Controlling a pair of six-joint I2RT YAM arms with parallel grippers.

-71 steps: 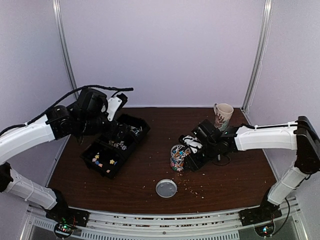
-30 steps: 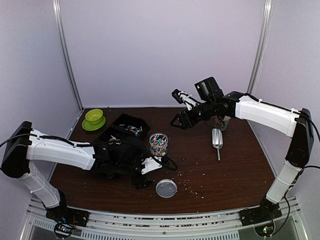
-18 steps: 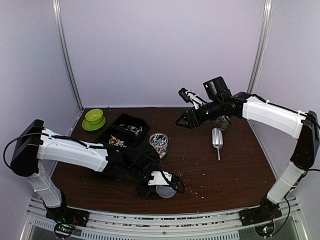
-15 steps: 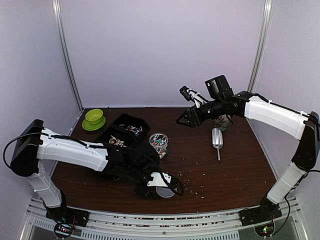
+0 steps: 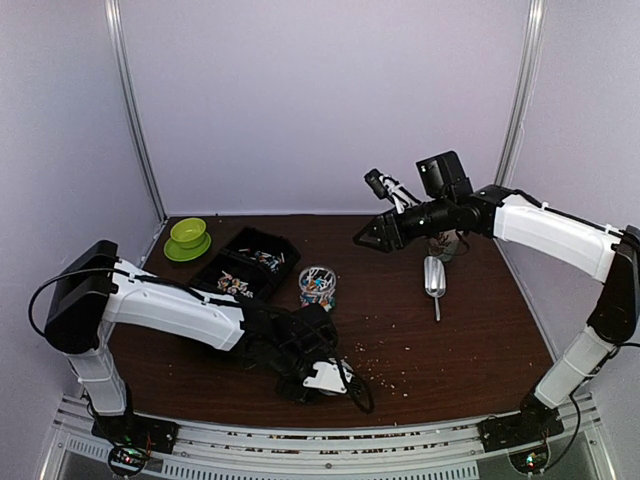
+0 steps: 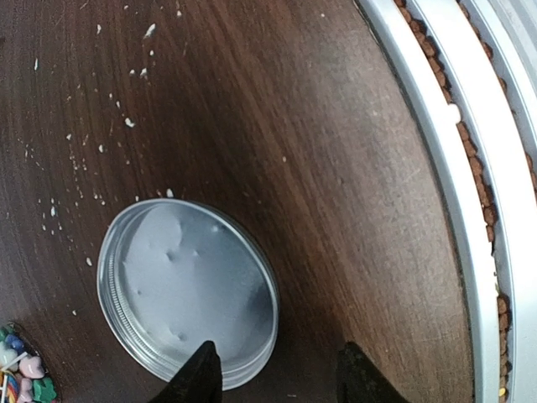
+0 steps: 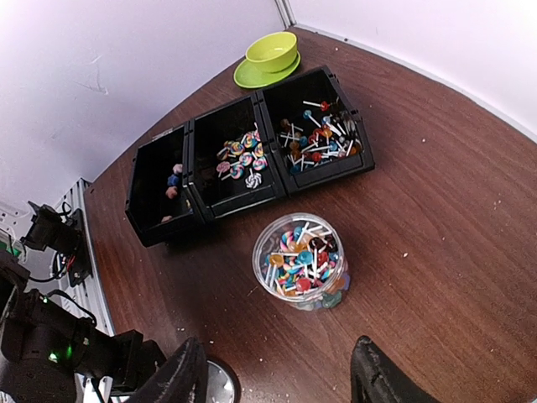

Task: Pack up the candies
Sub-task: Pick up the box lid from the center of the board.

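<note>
The candies fill a clear open jar (image 5: 317,287) (image 7: 300,262) mid-table, and more lie in the black bins (image 5: 245,270) (image 7: 252,155). The jar's silver lid (image 6: 186,292) lies flat near the front edge. My left gripper (image 6: 277,382) (image 5: 325,380) is low over it and open. One fingertip (image 6: 199,378) overlaps the lid's near rim, the other sits over bare wood to the right. In the top view the left gripper hides the lid. My right gripper (image 5: 370,212) (image 7: 277,382) hangs high above the table, open and empty, looking down on the jar.
A green bowl on a saucer (image 5: 187,238) stands at the back left. A metal scoop (image 5: 434,277) lies right of centre. Pale crumbs (image 6: 84,143) dot the wood around the lid. The table's metal front rail (image 6: 453,168) runs close beside the left gripper.
My left arm has swung from above the black bins to the lid at the front edge, and its jaws have narrowed. The right gripper has risen well up from the jar.
</note>
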